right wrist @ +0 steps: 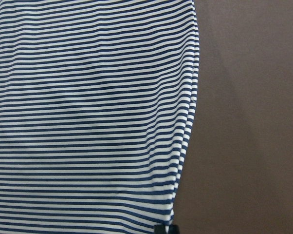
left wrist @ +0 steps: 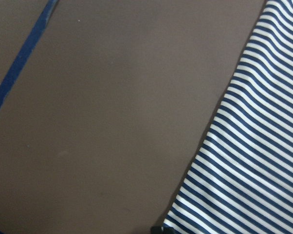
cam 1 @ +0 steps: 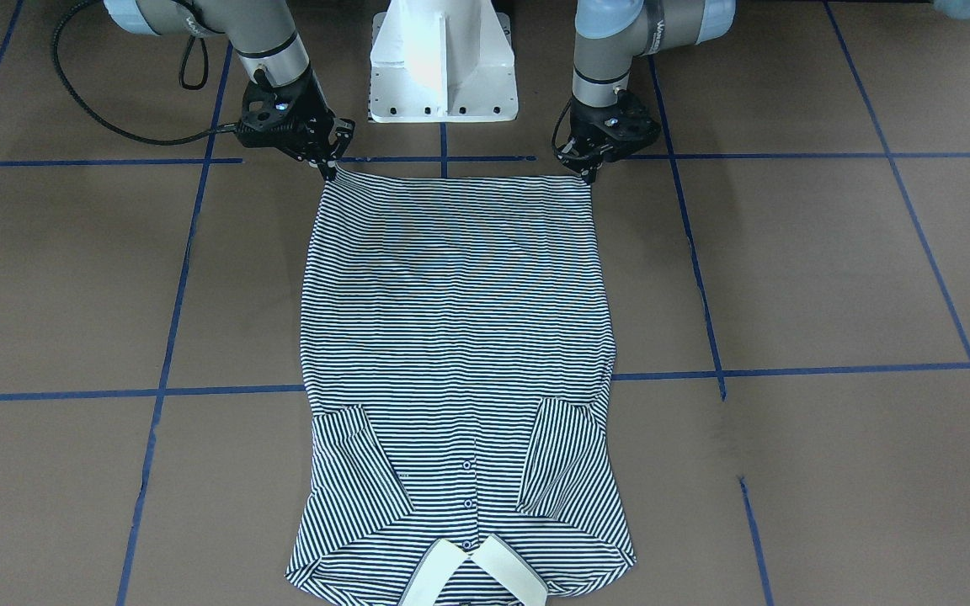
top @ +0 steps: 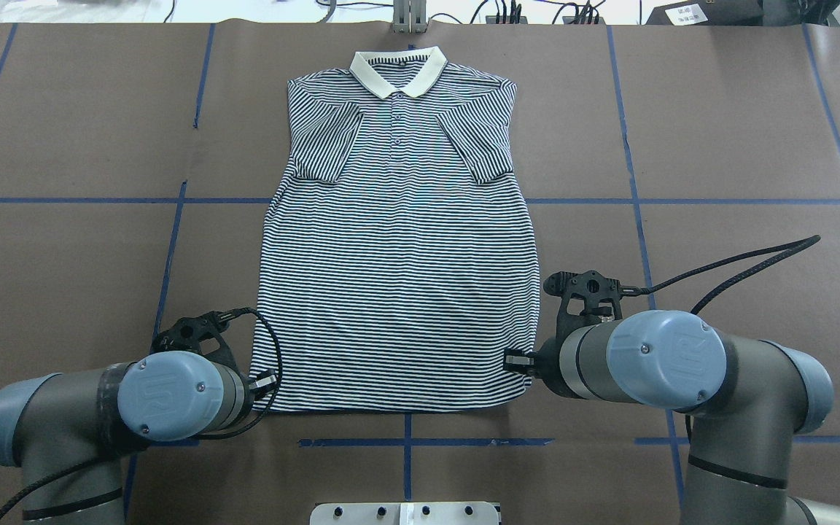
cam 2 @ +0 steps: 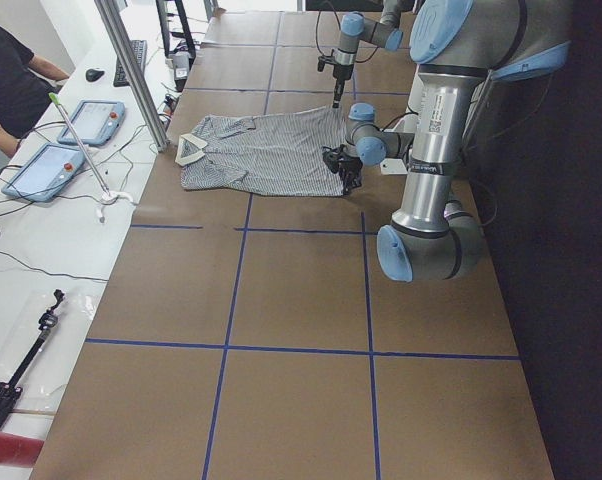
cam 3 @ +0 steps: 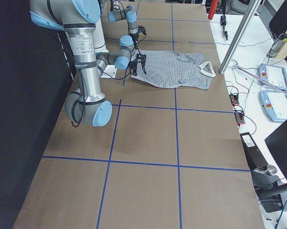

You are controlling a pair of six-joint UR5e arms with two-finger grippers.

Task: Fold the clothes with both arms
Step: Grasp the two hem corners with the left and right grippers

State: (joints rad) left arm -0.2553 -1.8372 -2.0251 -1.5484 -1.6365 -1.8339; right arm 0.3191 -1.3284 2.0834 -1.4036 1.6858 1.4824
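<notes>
Polo shirt (top: pixel 398 292) lies flat, front up, centre of overhead view on brown table (top: pixel 63 255). Thin navy/white stripes, white collar (top: pixel 397 69) at top centre, buttoned placket below it. Both short sleeves folded in over chest, hem at bottom, nr the arms. Lower left: left gripper (top: pixel 265 380) at hem's L corner, jaws look pinched together on the fabric edge. Lower right: right gripper (top: pixel 516 360) at hem's R corner, jaws likewise closed to a pinch on the edge. Hem runs straight betw. the two.
</notes>
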